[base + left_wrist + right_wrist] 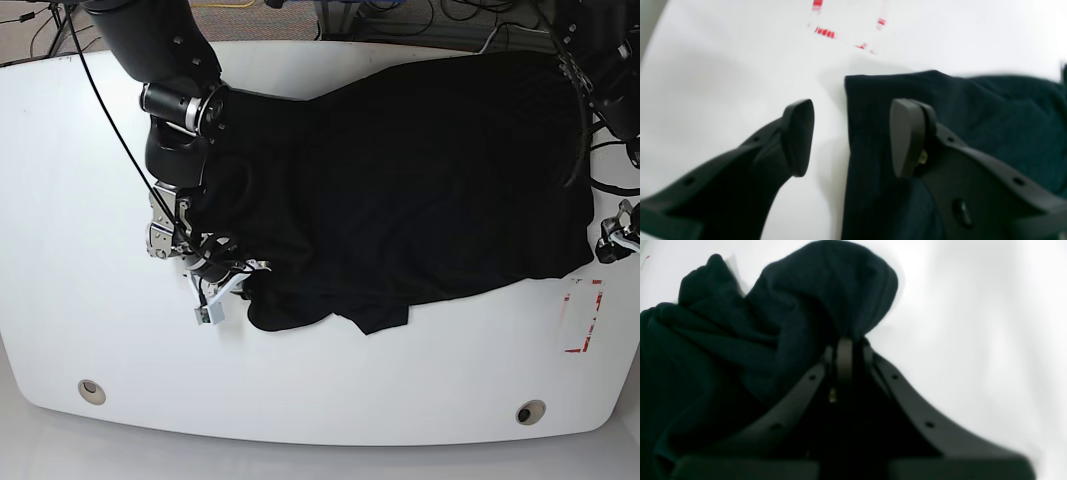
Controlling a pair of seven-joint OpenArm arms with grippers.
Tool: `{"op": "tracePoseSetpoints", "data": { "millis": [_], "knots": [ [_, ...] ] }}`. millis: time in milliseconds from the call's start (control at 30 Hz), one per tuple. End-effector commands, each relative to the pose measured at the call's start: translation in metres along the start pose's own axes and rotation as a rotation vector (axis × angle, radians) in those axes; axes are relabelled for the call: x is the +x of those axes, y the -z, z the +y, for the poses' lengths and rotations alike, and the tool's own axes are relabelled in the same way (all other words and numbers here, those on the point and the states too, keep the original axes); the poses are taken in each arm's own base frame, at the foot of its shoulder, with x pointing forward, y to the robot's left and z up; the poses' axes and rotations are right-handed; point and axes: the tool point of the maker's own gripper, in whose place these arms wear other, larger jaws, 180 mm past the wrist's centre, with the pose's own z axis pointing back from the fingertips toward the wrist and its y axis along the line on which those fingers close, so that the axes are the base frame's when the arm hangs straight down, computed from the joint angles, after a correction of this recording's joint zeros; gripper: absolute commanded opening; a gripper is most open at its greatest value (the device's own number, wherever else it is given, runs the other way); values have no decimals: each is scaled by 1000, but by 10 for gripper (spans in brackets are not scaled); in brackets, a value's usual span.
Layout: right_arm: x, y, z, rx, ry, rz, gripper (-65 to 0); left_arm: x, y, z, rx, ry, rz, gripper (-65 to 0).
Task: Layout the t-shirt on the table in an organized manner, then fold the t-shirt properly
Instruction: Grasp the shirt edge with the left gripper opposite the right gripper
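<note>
While right fingers (844, 353) pinch the t-shirt (420, 180), left fingers (800, 133) stand spread

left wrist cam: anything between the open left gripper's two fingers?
Yes. In the left wrist view, the open left gripper straddles the straight edge of the plain black fabric t-shirt; a strip of bare white smooth table fills the rest of the gap.
</note>
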Motion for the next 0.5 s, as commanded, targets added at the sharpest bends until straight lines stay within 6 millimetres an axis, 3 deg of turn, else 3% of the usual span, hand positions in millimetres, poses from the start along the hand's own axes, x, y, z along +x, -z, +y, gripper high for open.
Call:
{"op": "tracePoseSetpoints", "data": {
  "millis": [0, 233, 467],
  "knots": [
    [15, -1, -1, -3, -30, -9, -650, 26, 0, 7, 23, 10, -53, -310],
    [15, -1, -1, -3, -30, -9, -650, 9, 23, 7, 39, -24, 0, -211],
    [15, -1, 0, -2, -31, -10, -650, -12, 35, -4, 19, 10, 75, -210]
  ]
}}
